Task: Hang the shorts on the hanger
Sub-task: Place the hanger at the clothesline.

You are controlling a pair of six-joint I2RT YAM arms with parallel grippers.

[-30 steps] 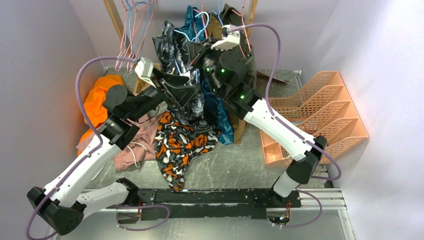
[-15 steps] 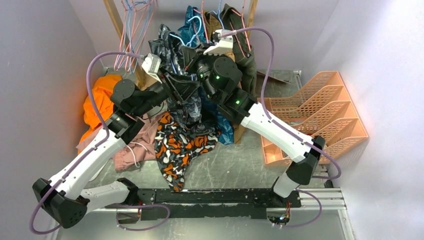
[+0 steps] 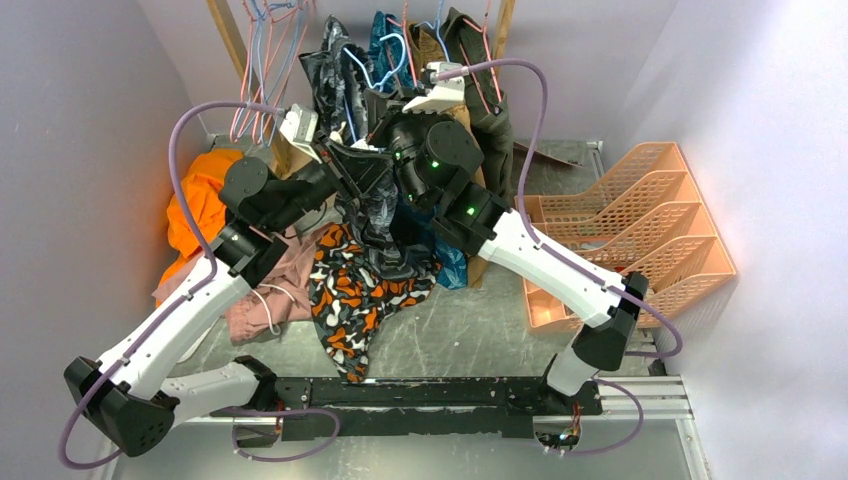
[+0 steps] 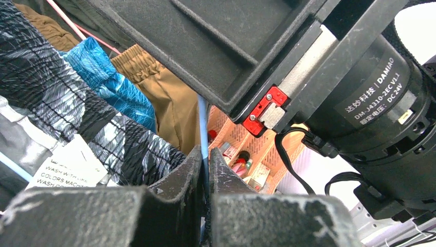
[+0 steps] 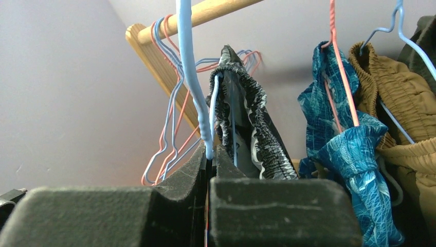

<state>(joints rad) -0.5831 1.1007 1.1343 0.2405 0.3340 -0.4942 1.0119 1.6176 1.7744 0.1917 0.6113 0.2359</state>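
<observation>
Inside pinched left gripper (image 4: 204,158): thin light-blue hanger (image 4: 202,122); grey-streaked charcoal shorts (image 4: 56,92) beside.

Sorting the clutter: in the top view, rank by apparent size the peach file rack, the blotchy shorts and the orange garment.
Largest: peach file rack
Then: blotchy shorts
Smallest: orange garment, partly hidden, so unsure

Pale lilac walls (image 3: 90,90) close the cell at left, rear and right of the frame. Table (image 3: 480,335): grey metal, scuffed and streaked. Wooden clothes rack (image 3: 229,38) stands at upper centre against the rear wall. Peach lattice file sorter (image 3: 660,225) sits at right. Lighting is even and diffuse.
</observation>
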